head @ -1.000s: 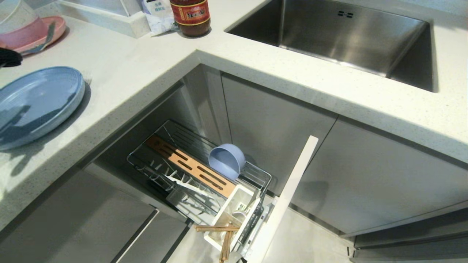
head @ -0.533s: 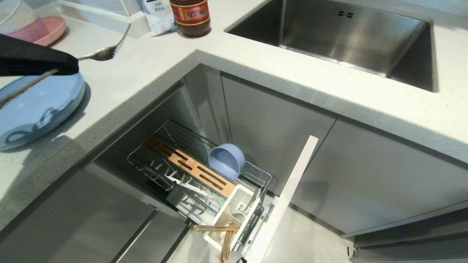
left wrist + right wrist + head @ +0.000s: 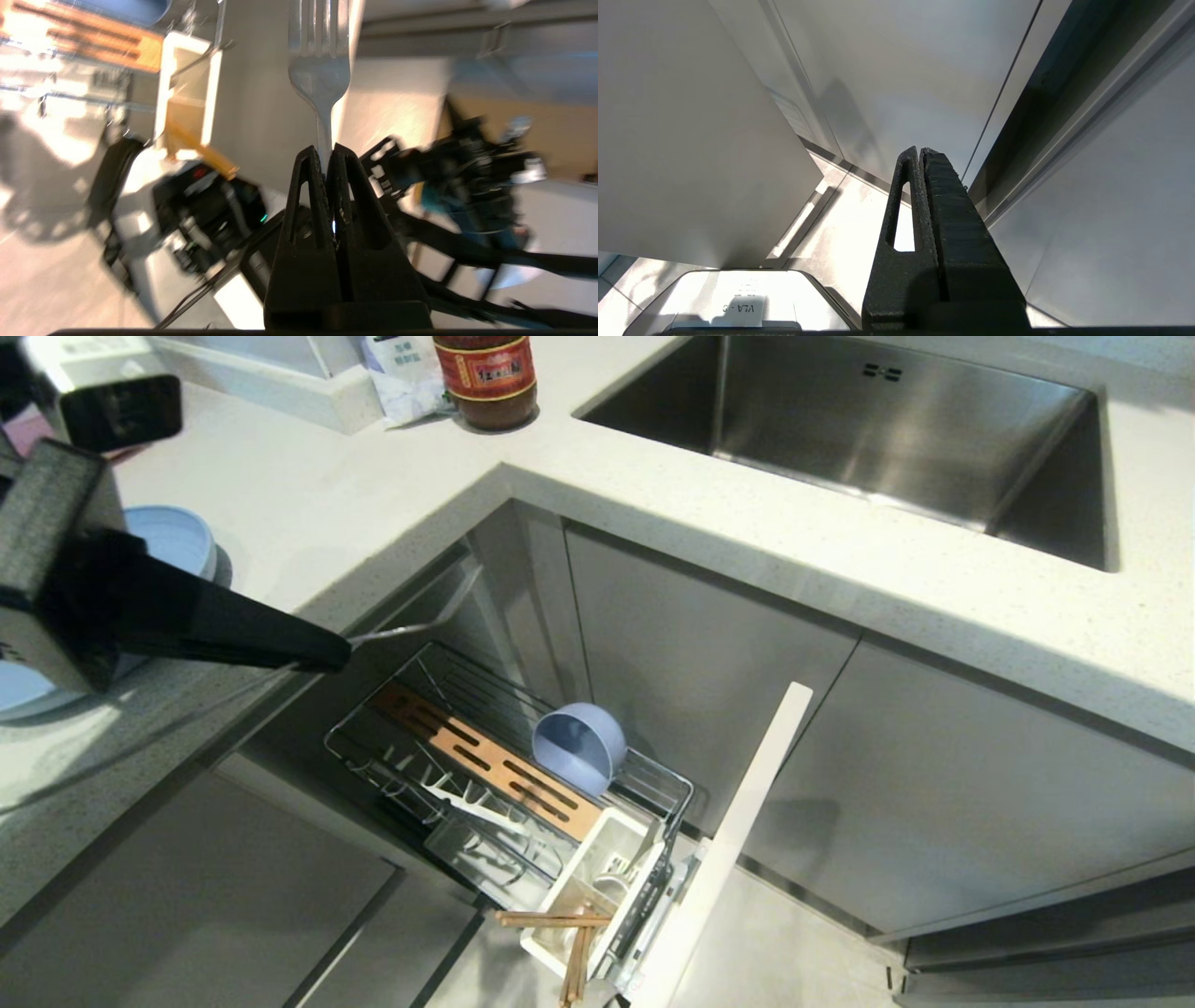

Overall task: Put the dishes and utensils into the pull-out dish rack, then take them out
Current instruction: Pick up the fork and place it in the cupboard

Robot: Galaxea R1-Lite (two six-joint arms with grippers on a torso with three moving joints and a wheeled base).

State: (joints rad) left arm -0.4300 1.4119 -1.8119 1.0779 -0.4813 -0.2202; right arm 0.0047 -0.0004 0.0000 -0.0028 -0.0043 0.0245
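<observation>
A robot's left gripper (image 3: 327, 658), its fingers pinched tight on the handle of a silver fork (image 3: 425, 621), hangs out over the edge of a pale speckled countertop (image 3: 653, 495), just above the far end of the pull-out dish rack (image 3: 504, 784) that stands drawn out of the grey cabinets below. The fork juts beyond the fingertips with its tines toward the cabinet front, clear of the rack's wires. In the left wrist view the same fork (image 3: 320, 70) rises straight out from between the closed fingers (image 3: 308, 186). In the rack, a small light-blue bowl (image 3: 579, 747) lies tipped on its side, its mouth facing outward, just beside the slotted wooden strip (image 3: 485, 761). Several wooden chopsticks (image 3: 565, 943) sit at the near end of the rack, in the white utensil box (image 3: 593, 887); some lie across its rim, others hang over the edge. The rack's narrow pale front panel (image 3: 728, 840) stands just beside that box. Up on the countertop, behind the left arm, the light-blue plate (image 3: 173, 537) rests flat, mostly hidden by the arm. A dark sauce bottle (image 3: 485, 378) and a steel sink (image 3: 878, 429) lie farther back from the rack. The right gripper (image 3: 922, 154), seen only in its own wrist view, points at plain cabinet fronts with its fingers pressed together on nothing.
</observation>
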